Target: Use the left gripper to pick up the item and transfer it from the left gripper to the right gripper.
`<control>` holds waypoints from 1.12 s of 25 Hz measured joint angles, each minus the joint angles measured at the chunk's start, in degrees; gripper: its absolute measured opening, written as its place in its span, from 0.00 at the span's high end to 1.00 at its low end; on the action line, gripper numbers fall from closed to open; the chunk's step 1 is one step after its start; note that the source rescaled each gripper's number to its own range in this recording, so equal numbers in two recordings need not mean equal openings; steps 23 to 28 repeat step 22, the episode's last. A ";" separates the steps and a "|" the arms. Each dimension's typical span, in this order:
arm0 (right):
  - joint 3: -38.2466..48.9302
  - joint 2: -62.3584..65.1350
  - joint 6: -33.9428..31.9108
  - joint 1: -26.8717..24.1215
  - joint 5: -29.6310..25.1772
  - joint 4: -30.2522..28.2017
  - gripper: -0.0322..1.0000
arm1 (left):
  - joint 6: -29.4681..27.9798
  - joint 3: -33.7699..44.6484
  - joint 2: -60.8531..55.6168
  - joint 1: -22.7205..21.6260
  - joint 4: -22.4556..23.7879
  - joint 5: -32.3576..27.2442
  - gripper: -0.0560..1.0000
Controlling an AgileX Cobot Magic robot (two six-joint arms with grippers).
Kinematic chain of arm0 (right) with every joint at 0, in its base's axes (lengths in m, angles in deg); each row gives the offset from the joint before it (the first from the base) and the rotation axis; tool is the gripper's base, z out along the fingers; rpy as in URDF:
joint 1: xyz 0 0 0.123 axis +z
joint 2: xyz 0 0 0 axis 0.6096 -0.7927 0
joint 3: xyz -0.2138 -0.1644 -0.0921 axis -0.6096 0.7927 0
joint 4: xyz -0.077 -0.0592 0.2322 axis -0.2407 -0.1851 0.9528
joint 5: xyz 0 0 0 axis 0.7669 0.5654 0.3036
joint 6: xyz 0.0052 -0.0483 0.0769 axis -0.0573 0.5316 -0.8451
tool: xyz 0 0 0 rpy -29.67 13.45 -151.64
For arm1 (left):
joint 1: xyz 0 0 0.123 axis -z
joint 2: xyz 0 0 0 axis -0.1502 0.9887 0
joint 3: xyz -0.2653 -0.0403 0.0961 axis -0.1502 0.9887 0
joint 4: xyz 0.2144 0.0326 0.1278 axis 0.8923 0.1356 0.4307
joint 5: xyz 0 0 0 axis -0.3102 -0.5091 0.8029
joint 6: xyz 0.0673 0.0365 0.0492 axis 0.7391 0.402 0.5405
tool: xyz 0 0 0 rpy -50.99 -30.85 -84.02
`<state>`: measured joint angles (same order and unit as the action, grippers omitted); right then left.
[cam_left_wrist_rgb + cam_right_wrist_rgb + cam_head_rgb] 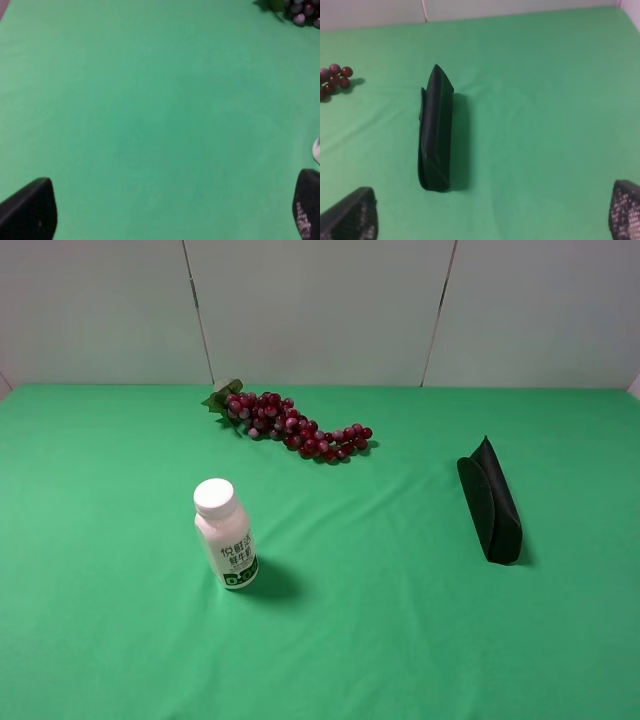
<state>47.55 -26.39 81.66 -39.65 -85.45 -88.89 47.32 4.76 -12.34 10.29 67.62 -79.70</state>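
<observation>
**Case lies far right, both arms out of the high view**

I see the green cloth-covered worktop (400,640) filling the high view, with neither arm in it. The matte black, elongated soft case (489,502) lies on the right side, well apart from everything else, one narrow end toward the back wall. In the right wrist view it sits ahead of the right pincer (492,212), whose fingertips show only at the picture's two lower corners, spread wide with nothing between them. The left pincer (172,210) is likewise wide and empty, over bare cloth.

My worry is reach: the case lies on the right arm's side, so the left arm must cross the middle, and I judge a stretched, slanted approach could pinch only the soft flap and let the case sag or slip at handover.

The bunch of dark red plastic grapes with a green leaf (290,426) lies near the back. The pink bottle with a white cap (225,536) stands upright left of centre, roughly between the left arm's side and the case; a low sweep could topple it.
</observation>
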 joint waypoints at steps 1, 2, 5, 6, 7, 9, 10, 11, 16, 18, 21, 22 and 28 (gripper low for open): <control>0.00 0.00 0.00 0.00 0.00 0.00 0.00 | 0.00 0.00 0.00 0.00 0.00 0.00 0.11; 0.00 0.00 0.00 0.00 0.00 0.00 0.00 | 0.00 0.00 0.00 0.00 0.00 0.00 0.11; 0.00 0.00 0.00 0.00 0.00 0.00 0.00 | 0.00 0.00 0.00 0.00 0.00 0.00 0.11; 0.00 0.00 0.00 0.00 0.00 0.00 0.00 | 0.00 0.00 0.00 0.00 0.00 0.00 0.11; 0.00 0.00 0.00 0.00 0.00 0.00 0.00 | 0.00 0.00 0.00 0.00 0.00 0.00 0.11; 0.00 0.00 0.00 0.00 0.07 0.00 0.00 | 0.00 0.00 0.00 0.00 0.00 0.00 0.11; 0.00 0.00 0.00 0.00 0.13 0.00 0.00 | 0.00 0.00 0.00 0.00 0.00 0.00 0.11; 0.00 0.00 0.00 0.00 0.13 0.00 0.00 | 0.00 0.00 0.00 0.00 0.00 0.00 0.11; 0.00 0.00 0.00 0.00 0.13 0.00 0.00 | 0.00 0.00 0.00 0.00 0.00 0.00 0.11; 0.00 0.00 0.00 0.00 0.13 0.00 0.00 | 0.00 0.00 0.00 0.00 0.00 0.00 0.11; 0.00 0.00 0.00 0.00 0.13 0.00 0.00 | 0.00 0.00 0.00 0.00 0.00 0.00 0.11; 0.00 0.00 0.00 0.00 0.13 0.00 0.00 | 0.00 0.00 0.00 0.00 0.00 0.00 0.11; 0.00 0.00 0.00 0.00 0.13 0.00 0.00 | 0.00 0.00 0.00 0.00 0.00 0.00 0.11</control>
